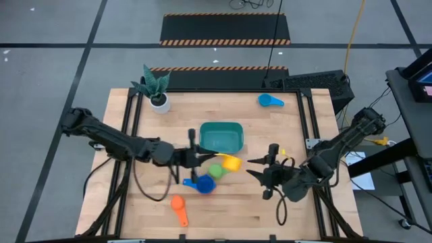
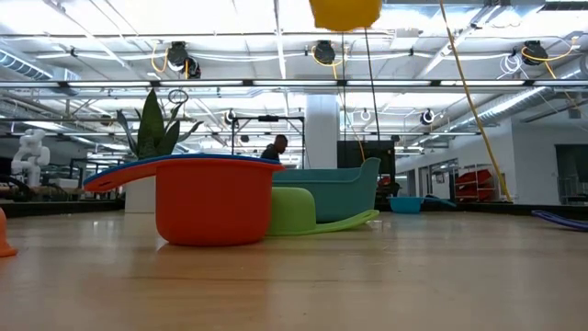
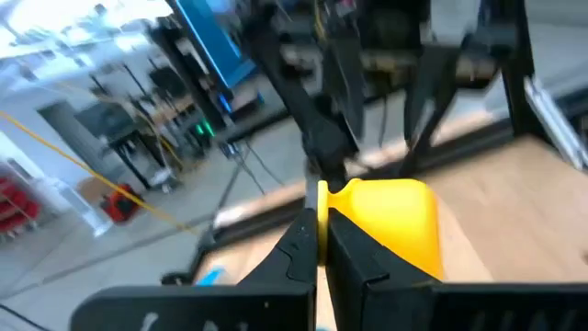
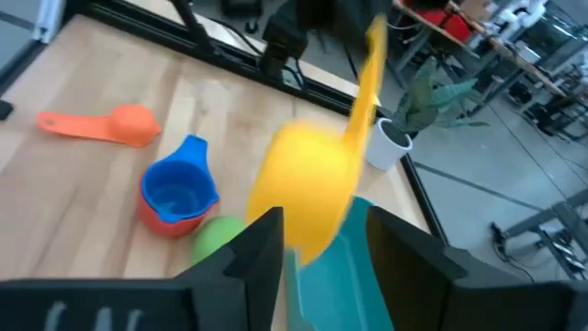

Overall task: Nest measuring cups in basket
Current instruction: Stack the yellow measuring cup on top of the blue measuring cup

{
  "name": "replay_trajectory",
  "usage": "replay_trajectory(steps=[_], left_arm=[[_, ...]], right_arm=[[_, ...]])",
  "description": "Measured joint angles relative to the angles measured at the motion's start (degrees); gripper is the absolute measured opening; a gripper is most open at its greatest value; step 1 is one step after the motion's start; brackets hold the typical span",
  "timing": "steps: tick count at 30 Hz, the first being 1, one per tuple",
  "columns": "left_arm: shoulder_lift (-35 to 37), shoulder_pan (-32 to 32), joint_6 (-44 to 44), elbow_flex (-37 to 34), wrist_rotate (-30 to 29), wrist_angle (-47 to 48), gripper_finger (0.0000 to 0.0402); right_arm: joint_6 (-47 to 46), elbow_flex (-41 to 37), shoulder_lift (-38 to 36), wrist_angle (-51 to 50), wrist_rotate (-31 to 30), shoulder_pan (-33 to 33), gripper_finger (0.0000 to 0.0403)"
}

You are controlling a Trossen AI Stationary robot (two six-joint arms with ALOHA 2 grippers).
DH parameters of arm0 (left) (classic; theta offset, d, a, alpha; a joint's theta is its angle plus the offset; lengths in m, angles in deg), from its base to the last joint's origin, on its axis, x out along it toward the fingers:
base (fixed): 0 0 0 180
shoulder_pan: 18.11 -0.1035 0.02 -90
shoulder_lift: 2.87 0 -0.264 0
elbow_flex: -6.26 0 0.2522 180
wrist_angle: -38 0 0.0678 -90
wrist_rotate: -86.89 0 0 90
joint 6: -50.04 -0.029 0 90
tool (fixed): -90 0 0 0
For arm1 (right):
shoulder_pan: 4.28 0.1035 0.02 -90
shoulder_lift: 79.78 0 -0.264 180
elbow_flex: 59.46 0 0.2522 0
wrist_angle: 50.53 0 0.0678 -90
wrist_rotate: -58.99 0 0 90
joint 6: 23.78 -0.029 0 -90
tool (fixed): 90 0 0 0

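Between the two claws hangs the yellow cup [image 1: 231,163]: left claw [image 1: 210,158] clenched on its handle, right claw [image 1: 260,169] released just beside it.

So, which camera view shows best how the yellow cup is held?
The left wrist view: the left gripper is shut on the handle of the yellow cup. The right wrist view blurs it, the high view shows it small, the low view only its underside.

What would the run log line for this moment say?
left tool: shut on yellow measuring cup's handle, lifted | right tool: open beside it | basket: no cups inside | dark blue cup: nested in red cup
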Motion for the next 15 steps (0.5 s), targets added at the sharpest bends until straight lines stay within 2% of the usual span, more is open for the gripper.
replay_trajectory(steps=[2,6,11,15], left_arm=[[3.4,1.0,-1.0,-3.5,-0.7,-3.0,0.0006],[7.8,1.5,-4.0,-11.8,0.0,-16.8,0.0006],[8.9,0.5,-7.6,-21.3,6.6,-37.2,0.0006],[8.7,-0.2,-9.9,-24.5,13.0,-45.5,0.0006]], right_arm=[[1.7,-0.9,-0.7,0.9,-0.1,0.4,0.0157],[7.7,-4.2,-1.2,8.0,-0.3,-0.1,0.0159],[18.5,-10.2,-1.1,27.8,0.0,-2.7,0.0159],[26.1,-16.3,-1.0,45.7,0.0,-5.0,0.0159]])
